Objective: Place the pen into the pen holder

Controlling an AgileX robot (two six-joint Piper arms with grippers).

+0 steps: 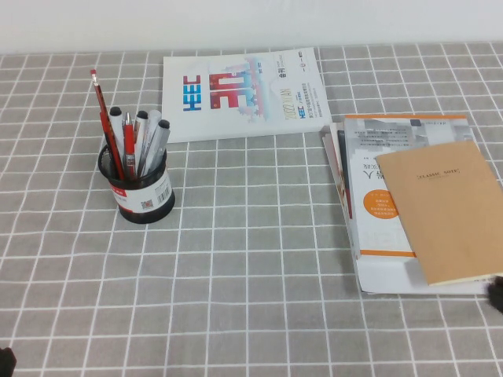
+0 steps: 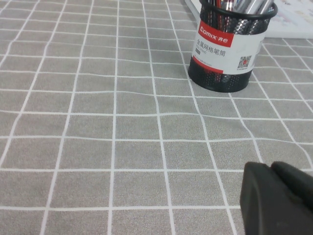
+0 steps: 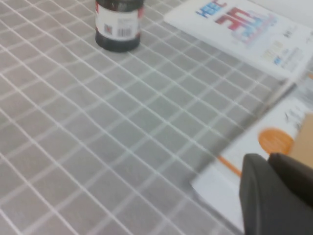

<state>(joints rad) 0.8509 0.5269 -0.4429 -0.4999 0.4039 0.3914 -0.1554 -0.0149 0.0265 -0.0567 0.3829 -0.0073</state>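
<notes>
- Pen (image 1: 103, 118), the long dark-red stick with a pale tip, already stands in the pen holder (image 1: 143, 196) at the upper left of the high view, leaning toward the frame's left and rising above the other pens (image 1: 140, 141) packed beside it.
- Left end effector (image 2: 279, 198) hangs low over the bare checked worktop (image 1: 251, 275), well apart from the holder; its fingers are together.
- Right end effector (image 3: 276, 193) sits at the lower right edge of the high view, beside the stack of books (image 1: 409, 196), fingers together and empty.
- Judging by this, the placing step looks finished; what remains is only for both arms to rest clear, without brushing the holder or the tan notebook (image 1: 444, 208).
</notes>
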